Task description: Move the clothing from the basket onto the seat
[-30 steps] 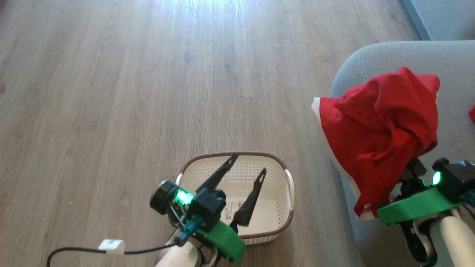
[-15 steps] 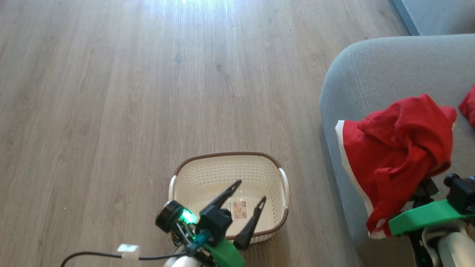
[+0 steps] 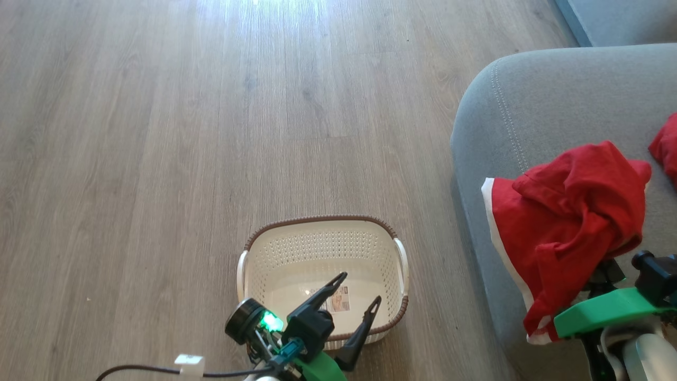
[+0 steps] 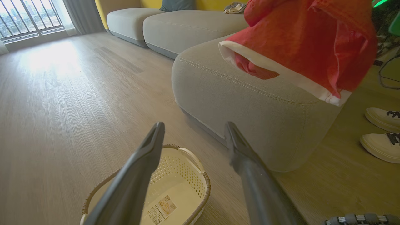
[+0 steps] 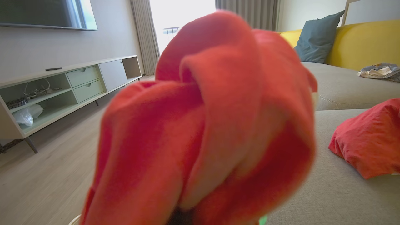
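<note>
One red piece of clothing (image 3: 568,227) with a white edge stripe hangs bunched over my right gripper, whose fingers are hidden under the cloth. It sits above the near corner of the grey seat (image 3: 529,106); the same clothing (image 4: 300,34) hangs over the seat (image 4: 237,103) in the left wrist view and blocks most of the right wrist view (image 5: 212,125). A second red garment (image 5: 368,140) lies on the seat (image 5: 331,200). The cream basket (image 3: 322,218) stands on the floor, holding only a paper label. My left gripper (image 3: 360,287) hovers open over its near rim.
Wood floor stretches ahead and to the left. A pair of white shoes (image 4: 382,125) stands on the floor beside the seat. More grey sofa sections (image 4: 187,28) lie beyond it. A low TV cabinet (image 5: 62,87) lines the wall. A black cable (image 3: 143,370) trails from my left arm.
The right gripper has carried the red garment rightward and lower over the seat. The left gripper has drawn back towards the basket's near rim. The head view has shifted slightly.
</note>
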Robot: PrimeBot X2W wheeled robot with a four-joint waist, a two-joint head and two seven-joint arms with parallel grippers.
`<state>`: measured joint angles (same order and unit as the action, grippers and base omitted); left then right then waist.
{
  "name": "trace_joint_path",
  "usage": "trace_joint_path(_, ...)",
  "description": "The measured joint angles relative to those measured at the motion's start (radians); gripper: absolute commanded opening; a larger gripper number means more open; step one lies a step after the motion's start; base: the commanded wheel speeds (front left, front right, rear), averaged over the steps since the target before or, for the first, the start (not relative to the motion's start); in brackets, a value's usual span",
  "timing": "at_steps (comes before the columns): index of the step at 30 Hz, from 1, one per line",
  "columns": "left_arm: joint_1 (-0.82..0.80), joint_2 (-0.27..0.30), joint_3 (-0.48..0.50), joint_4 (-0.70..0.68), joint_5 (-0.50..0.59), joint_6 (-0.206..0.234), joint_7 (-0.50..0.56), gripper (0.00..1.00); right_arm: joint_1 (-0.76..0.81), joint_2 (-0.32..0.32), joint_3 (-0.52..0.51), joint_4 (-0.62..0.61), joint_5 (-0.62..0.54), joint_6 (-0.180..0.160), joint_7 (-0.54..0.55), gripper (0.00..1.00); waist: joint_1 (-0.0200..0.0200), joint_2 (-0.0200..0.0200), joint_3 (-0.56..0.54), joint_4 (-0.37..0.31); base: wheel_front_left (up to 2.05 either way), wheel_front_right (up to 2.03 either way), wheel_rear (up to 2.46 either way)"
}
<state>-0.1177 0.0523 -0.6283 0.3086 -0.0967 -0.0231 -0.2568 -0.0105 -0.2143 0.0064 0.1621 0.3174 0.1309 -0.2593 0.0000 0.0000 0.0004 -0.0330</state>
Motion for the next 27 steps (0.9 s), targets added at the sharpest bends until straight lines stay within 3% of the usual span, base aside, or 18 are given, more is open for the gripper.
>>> trace_joint_path(15, 0.000, 0.000, 0.015, -0.001, 0.000, 0.017, 0.000, 1.00, -0.002, 0.000, 0.005, -0.001, 0.000, 0.000, 0.000, 0.00, 0.0000, 0.0000, 0.009, -0.019, 0.00, 0.00, 0.00)
trace_joint_path(27, -0.004, 0.000, 0.012, -0.004, 0.001, 0.018, 0.000, 1.00, -0.029, -0.007, 0.003, -0.008, 0.001, 0.000, 0.000, 0.00, 0.0000, 0.0000, 0.039, -0.146, 0.00, 0.00, 0.00)
